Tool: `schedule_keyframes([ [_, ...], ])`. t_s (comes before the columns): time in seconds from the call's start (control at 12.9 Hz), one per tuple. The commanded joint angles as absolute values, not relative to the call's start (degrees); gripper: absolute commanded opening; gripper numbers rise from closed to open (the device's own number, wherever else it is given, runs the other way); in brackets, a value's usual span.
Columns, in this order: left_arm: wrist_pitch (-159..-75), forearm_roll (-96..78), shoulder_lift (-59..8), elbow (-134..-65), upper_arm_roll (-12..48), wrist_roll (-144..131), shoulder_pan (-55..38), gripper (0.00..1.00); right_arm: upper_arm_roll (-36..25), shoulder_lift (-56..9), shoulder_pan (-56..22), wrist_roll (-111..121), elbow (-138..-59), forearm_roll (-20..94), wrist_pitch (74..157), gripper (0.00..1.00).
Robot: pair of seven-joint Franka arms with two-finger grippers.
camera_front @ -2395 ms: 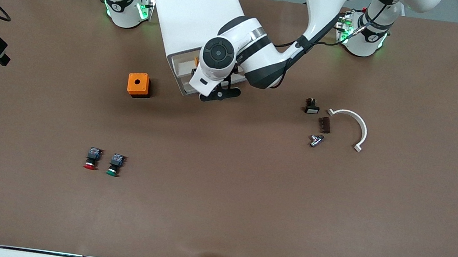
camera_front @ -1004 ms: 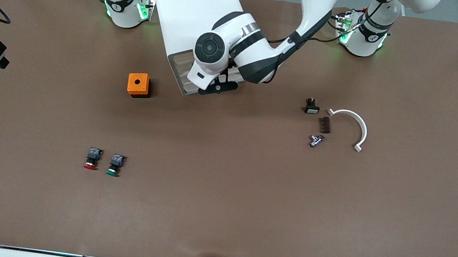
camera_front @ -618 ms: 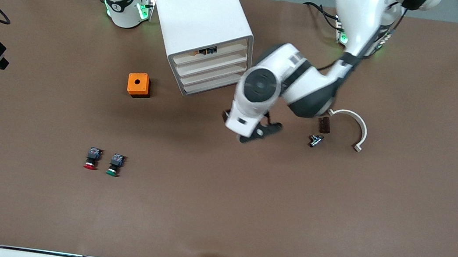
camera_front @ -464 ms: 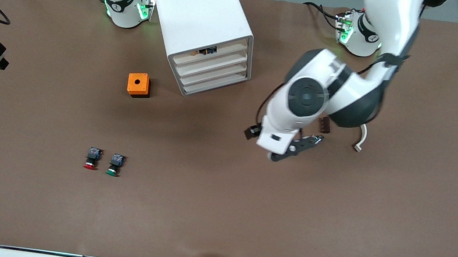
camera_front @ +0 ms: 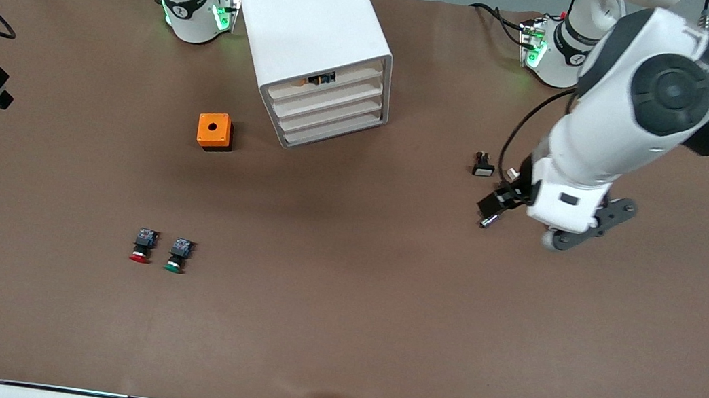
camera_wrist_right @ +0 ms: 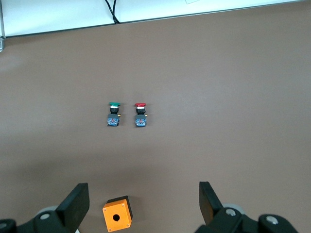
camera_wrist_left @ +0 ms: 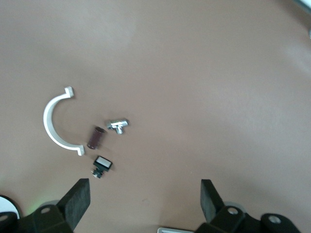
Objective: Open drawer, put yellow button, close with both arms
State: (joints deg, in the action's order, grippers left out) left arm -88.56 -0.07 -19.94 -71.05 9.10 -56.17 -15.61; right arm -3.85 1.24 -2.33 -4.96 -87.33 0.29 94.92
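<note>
The cream-fronted top drawer (camera_front: 327, 82) sits nearly shut, yellow button (camera_front: 306, 82) peeking out; left claw (camera_wrist_left: 145, 194) and right claw (camera_wrist_right: 144, 199) gape empty

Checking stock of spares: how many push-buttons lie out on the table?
2: the red-capped button and the green-capped button sit side by side toward the right arm's end. A yellow one may be hidden in the cabinet.
</note>
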Motion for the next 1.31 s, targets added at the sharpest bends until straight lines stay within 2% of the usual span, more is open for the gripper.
schedule_keyframes([
  [0.0,-88.0,1.1,-16.8,-72.8,9.6,-50.8,-11.3,1.0,-3.3,1.0,-1.4,-5.4,-86.7,0.8,95.0,1.0],
  [0.46,-82.9,1.1,-12.3,-73.5,9.6,-36.7,-3.3,1.0,-3.3,0.9,-1.6,-5.4,-86.7,1.4,95.1,1.0],
  [0.77,-82.8,1.3,-6.6,-78.3,9.5,-28.0,-0.6,1.0,-3.2,1.3,-1.6,-4.4,-87.2,1.1,94.0,1.0],
  [0.93,-84.4,1.3,-1.7,-84.5,7.0,-23.2,-1.0,1.0,-3.2,1.4,-1.7,-4.3,-87.6,1.1,90.4,1.0],
  [1.24,-88.1,0.6,5.7,-93.8,4.4,-12.2,-0.6,1.0,-3.3,1.4,-1.6,-4.6,-88.3,1.1,89.4,1.0],
])
